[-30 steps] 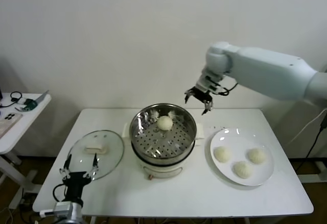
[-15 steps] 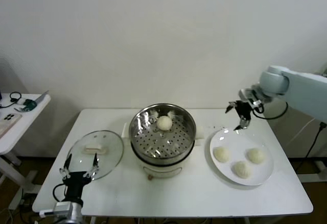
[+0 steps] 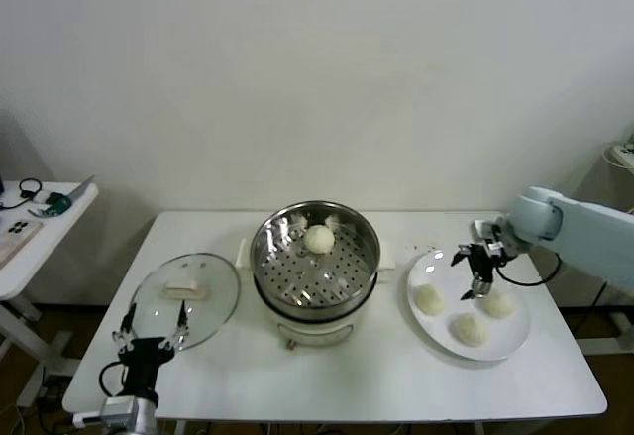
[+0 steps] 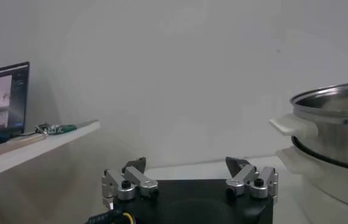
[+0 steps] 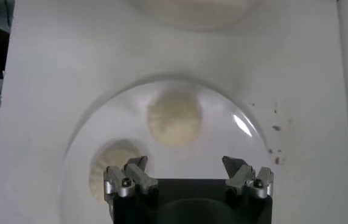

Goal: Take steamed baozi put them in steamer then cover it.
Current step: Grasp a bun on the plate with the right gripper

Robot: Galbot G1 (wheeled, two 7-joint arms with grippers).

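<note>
One baozi [image 3: 319,239] lies on the perforated tray inside the steel steamer [image 3: 287,296] at the table's middle. Three more baozi [image 3: 429,299] [image 3: 469,329] [image 3: 498,303] rest on a white plate [image 3: 505,341] to the right. My right gripper [image 3: 473,270] hangs open just above the plate, between the buns; in its wrist view one bun [image 5: 174,116] sits ahead of the open jaws and another [image 5: 104,173] lies off to one side. The glass cover [image 3: 186,298] lies flat on the table left of the steamer. My left gripper [image 3: 151,328] waits open at the front left edge.
A side table [image 3: 40,222] with small items stands at the far left. The steamer's cream base and handle [image 4: 292,125] show close to the left gripper [image 4: 189,173] in its wrist view. A white wall stands behind the table.
My right arm has swung from above the steamer's back right over to the plate and come down low above the buns, staying open. The left arm has not moved.
</note>
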